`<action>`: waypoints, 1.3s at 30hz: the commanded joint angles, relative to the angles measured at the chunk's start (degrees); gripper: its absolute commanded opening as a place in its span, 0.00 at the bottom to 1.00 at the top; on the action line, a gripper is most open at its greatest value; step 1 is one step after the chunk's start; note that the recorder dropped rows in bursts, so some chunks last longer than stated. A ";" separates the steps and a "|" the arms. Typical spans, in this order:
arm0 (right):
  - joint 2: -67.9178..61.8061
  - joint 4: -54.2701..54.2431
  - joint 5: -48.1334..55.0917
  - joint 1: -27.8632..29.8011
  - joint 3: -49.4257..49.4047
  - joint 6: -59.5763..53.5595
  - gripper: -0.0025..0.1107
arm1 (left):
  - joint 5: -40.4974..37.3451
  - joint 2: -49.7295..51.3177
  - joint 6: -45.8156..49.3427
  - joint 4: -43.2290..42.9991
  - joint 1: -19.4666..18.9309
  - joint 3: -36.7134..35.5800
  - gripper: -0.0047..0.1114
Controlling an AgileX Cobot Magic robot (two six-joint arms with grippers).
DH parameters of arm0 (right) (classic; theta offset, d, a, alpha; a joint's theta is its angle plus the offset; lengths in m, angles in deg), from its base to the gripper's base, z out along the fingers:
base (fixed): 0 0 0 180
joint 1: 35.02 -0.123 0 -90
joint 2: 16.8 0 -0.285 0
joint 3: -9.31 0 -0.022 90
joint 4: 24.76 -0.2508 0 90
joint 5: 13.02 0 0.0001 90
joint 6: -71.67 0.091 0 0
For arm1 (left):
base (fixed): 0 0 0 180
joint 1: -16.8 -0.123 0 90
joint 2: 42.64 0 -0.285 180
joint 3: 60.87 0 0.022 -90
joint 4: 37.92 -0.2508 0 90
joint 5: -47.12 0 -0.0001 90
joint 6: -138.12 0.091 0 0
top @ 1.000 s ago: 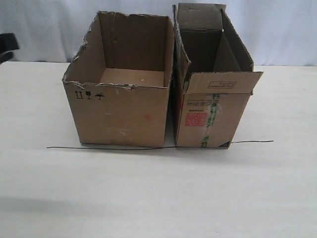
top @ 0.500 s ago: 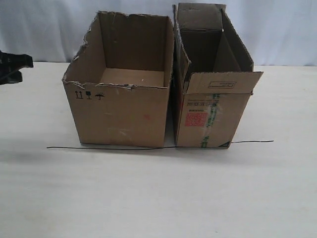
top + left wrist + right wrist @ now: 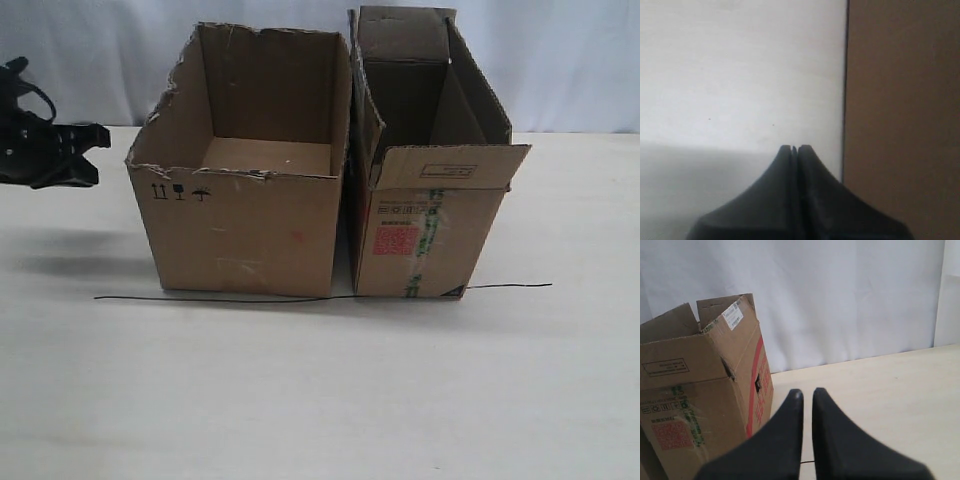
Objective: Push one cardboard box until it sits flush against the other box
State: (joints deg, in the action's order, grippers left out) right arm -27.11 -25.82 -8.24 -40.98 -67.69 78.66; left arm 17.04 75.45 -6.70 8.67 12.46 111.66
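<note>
1. Cardboard box stands left of centre on the surface, its front edge along a black line. Off its left wall, not touching, hovers the left end effector, fingertips pressed together, holding nothing.
2. That reads as the approach: no contact, push not begun.
3. Between the boxes, a thin wedge of gap shows low at the front.
4. The other box stands just right of it, flaps up, red label forward.
5. The right end effector sits well away from that box, fingers all but together, empty.
6. Next: set the left tip low on the cardboard box's left wall and press squarely rightward, so it slides rather than tips.
</note>
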 commanded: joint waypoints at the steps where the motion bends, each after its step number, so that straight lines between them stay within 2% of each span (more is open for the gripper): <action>1: 0.32 0.23 -0.17 0.46 -0.21 -0.18 0.07 | 2.66 1.16 1.02 0.83 3.36 0.67 0.04; 4: 0.32 0.23 -0.17 0.46 -0.21 -0.18 0.07 | 1.61 1.16 1.39 2.35 3.40 1.36 0.04; 8: 0.32 0.23 -0.17 0.46 -0.21 -0.18 0.07 | -10.52 1.16 20.55 23.62 -1.54 2.38 0.04; 10: 0.32 0.23 -0.17 0.46 -0.21 -0.18 0.07 | -11.97 1.28 21.81 26.72 -1.93 2.38 0.04; 25: 0.32 0.23 -0.17 0.46 -0.21 -0.18 0.07 | -23.16 8.25 30.63 42.43 -1.03 2.38 0.04; 39: 0.32 0.23 -0.17 0.46 -0.21 -0.18 0.07 | -26.79 10.34 30.74 43.48 -0.93 2.38 0.04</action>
State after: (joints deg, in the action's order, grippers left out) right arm -27.11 -25.82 -8.24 -40.98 -67.69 78.66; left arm -8.46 85.53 23.72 51.23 10.98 113.61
